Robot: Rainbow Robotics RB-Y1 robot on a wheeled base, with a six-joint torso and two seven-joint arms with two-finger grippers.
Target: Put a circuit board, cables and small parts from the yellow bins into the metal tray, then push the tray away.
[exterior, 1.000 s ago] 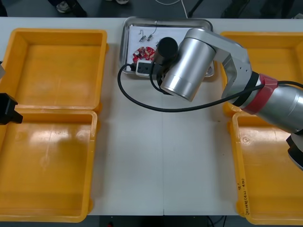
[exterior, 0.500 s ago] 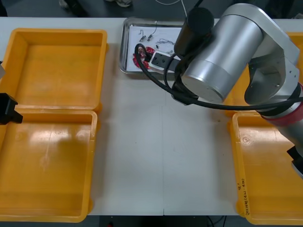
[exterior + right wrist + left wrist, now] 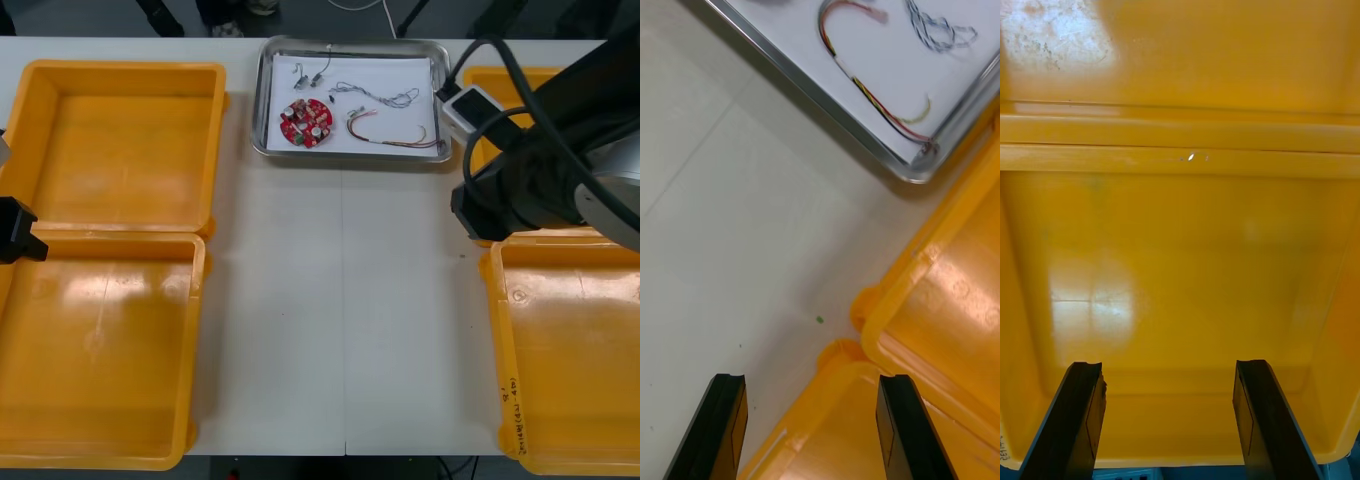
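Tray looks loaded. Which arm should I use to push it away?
Right. The right gripper hangs open with the metal tray's near right corner just ahead of it, while the left gripper sits over the left yellow bins, farther off.

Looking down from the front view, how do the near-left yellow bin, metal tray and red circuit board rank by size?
Largest: near-left yellow bin; then metal tray; smallest: red circuit board.
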